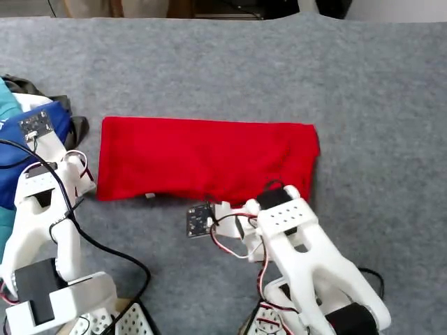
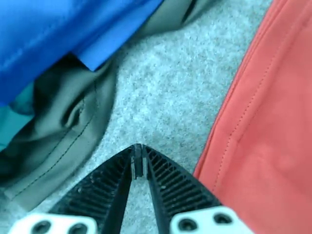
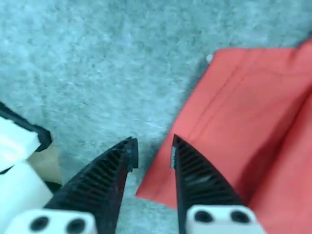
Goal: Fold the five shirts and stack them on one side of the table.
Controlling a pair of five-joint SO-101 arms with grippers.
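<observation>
- Fingers of the left gripper point(image 2: 138, 166) are pressed together at the tips, with nothing pinched between them.
- These closed tips hang over a bare strip of the grey table covering point(image 2: 161, 92), between the edge of the red shirt point(image 2: 263, 126) and a crumpled olive shirt point(image 2: 58, 131). They touch neither garment.
- A blue shirt point(image 2: 48, 34) lies over the olive one, and a bit of teal shirt point(image 2: 22, 103) shows beside it.
- In the high view the left arm point(image 1: 42, 209) stands at the table's left side. It is bent forward, with its wrist above the bunched pile of shirts, just beside the red shirt's short left edge.
- The right gripper point(image 3: 152, 150) is slightly spread, with a narrow gap between the ribbed fingers, and it holds nothing.
- One of its fingers point(image 3: 195, 180) is over the corner of the red shirt and the other is over grey covering just off the hem. Whether either tip touches the cloth cannot be told.
- The right arm point(image 1: 300, 237) rises from the near edge and leans forward, with its wrist at the red shirt's near long edge, right of the middle.
- The red shirt lies flat mid-table, folded into a long band running left to right.
</observation>
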